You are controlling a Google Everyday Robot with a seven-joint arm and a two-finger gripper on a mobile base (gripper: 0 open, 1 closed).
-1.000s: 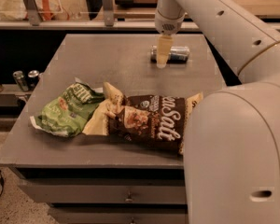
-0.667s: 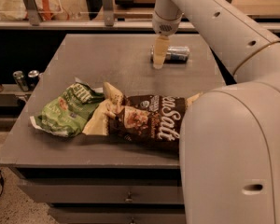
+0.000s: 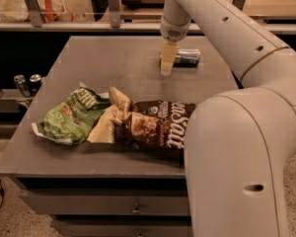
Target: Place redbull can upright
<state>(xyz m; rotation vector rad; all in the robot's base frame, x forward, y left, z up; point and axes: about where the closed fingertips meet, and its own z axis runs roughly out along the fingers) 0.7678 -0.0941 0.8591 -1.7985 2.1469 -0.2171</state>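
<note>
The redbull can (image 3: pixel 186 57), silver and blue, lies on its side at the far right of the grey table (image 3: pixel 113 63). My gripper (image 3: pixel 166 63) hangs from the white arm and points down at the can's left end. Its pale finger (image 3: pixel 167 58) stands in front of that end and hides it. I cannot tell whether the gripper touches the can.
A green snack bag (image 3: pixel 71 116) and a dark brown snack bag (image 3: pixel 155 127) lie side by side at the table's front. Small dark cans (image 3: pixel 27 84) stand on a lower shelf at the left. My arm's large body (image 3: pixel 237 157) fills the right foreground.
My gripper has shifted slightly left along the can's end; the can and bags have not moved.
</note>
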